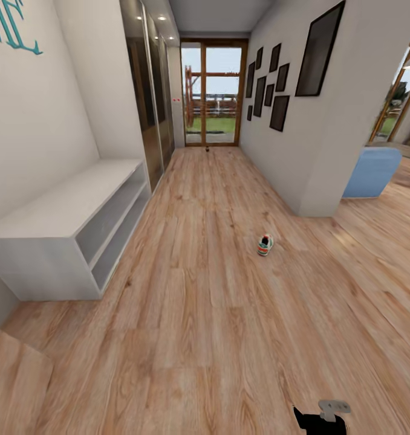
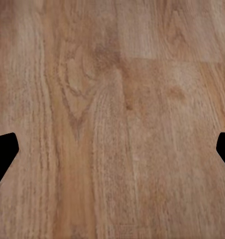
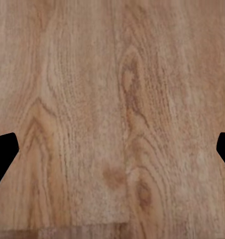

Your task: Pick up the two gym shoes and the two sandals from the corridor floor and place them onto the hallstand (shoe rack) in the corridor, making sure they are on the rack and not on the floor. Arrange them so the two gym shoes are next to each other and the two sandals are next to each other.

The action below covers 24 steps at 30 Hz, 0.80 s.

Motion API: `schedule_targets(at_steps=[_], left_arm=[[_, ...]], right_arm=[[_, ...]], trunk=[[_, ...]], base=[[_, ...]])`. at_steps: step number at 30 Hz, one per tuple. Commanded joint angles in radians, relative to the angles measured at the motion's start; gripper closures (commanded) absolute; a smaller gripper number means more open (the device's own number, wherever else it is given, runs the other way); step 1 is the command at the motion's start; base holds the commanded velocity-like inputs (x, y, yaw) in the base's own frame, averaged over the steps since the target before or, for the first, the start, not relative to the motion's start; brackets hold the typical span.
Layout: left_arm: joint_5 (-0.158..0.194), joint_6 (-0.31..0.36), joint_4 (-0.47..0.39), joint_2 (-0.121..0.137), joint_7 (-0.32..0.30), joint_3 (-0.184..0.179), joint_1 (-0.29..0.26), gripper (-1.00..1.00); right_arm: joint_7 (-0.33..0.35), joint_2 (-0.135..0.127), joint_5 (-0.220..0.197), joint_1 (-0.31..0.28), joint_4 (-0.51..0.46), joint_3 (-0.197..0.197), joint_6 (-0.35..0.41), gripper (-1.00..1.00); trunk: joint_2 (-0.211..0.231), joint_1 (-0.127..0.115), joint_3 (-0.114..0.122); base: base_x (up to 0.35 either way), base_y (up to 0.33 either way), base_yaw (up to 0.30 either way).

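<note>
One gym shoe [image 1: 265,244], white with green stripes and a red-and-green heel, lies alone on the corridor floor [image 1: 217,338] mid-corridor, heel toward me. The hallstand [image 1: 60,223], a low pale-grey bench with two open shelf rows, stands against the left wall under teal letters [image 1: 11,27]; its top and shelves look bare. The sandals are out of view. My left gripper [image 2: 112,154] and my right gripper [image 3: 112,154] both hang open over bare planks, with dark fingertips [image 2: 3,154] [image 3: 3,154] at the frame edges. A piece of my right arm [image 1: 326,414] shows at the bottom.
Mirrored wardrobe doors [image 1: 150,103] follow the hallstand along the left wall. A glass door [image 1: 212,93] ends the corridor, with a small dark object [image 1: 207,147] at its foot, too small to identify. A wall corner [image 1: 317,199] and a blue seat [image 1: 371,172] stand right. A wooden panel [image 1: 14,377] sits near left.
</note>
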Motion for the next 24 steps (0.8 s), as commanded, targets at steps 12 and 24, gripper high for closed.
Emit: schedule_targets(at_steps=[12, 24], left_arm=[[0.009, 0.003, 0.002, 0.000, -0.010, 0.003, -0.001, -1.00], [0.009, 0.003, 0.002, 0.000, -0.010, 0.003, -0.001, -1.00]], right_arm=[[0.004, -0.001, -0.011, -0.001, 0.001, 0.008, -0.004, -1.00], [0.004, -0.001, -0.011, -0.001, 0.001, 0.008, -0.004, -1.00]], trunk=[[0.000, 0.000, -0.001], [0.000, 0.000, -0.001]], base=[[0.324, 0.160, -0.062], [0.315, 0.183, -0.243]])
